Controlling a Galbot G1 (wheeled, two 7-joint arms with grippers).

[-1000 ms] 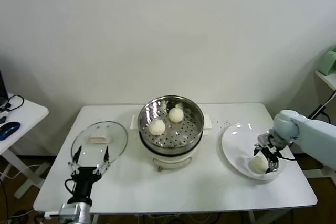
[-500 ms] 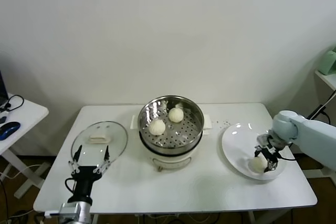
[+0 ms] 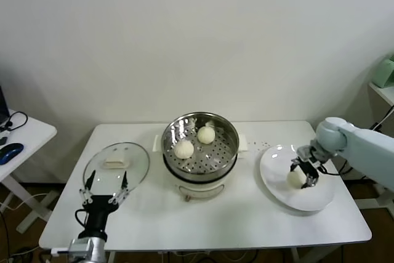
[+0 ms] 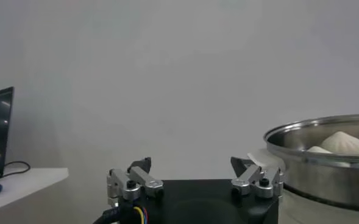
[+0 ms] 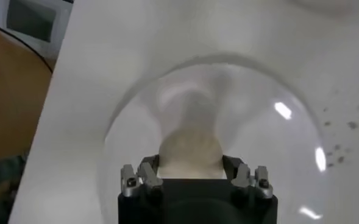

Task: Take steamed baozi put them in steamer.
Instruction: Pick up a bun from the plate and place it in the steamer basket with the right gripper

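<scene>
Two steamed baozi lie on the perforated insert of the shiny steamer at the table's middle. A third cream-white baozi is held just above the white plate on the right, with my right gripper shut on it. In the right wrist view the bun fills the gap between the fingers, and the plate lies below. My left gripper stands open and parked at the front left, near the glass lid. Its wrist view shows the steamer beside it.
The glass lid lies flat left of the steamer. A small side table with a dark mouse stands off to the left. A green object sits on a shelf at the far right. The table's front edge runs just below the plate.
My right gripper closed on the baozi on the plate. It then rose and shifted left and back with the bun. The left arm has not moved.
</scene>
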